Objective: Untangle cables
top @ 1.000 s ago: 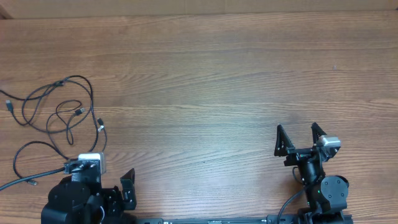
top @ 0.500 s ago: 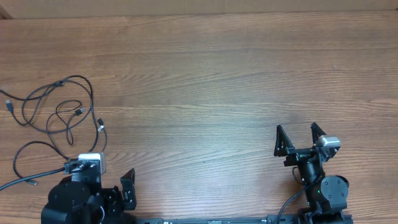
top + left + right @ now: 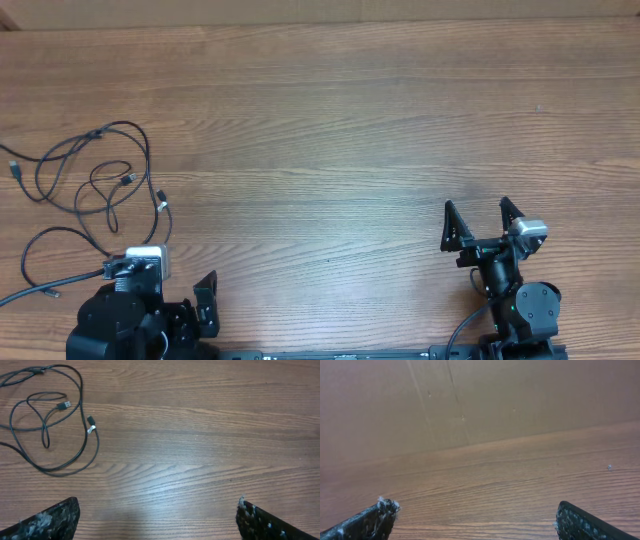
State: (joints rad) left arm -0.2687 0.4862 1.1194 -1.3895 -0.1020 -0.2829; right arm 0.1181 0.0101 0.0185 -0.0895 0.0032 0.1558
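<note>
Cables (image 3: pixel 147 150) lie loosely tangled on the counter (image 3: pixel 330 130), ahead and to the left of my left end effector (image 3: pixel 158 510). It and the right end effector (image 3: pixel 478 212) both gape wide, holding nothing. I expect light, floppy, slippery cord, so I'd pinch just behind a plug (image 3: pixel 63 405).

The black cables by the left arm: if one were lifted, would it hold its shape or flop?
Probably floppy: the cables lie in loose, uneven loops, so a lifted one would likely sag. They look thin, so probably light, and the overlapping loops may drag along together. The small plugs could snag in the loops.
</note>
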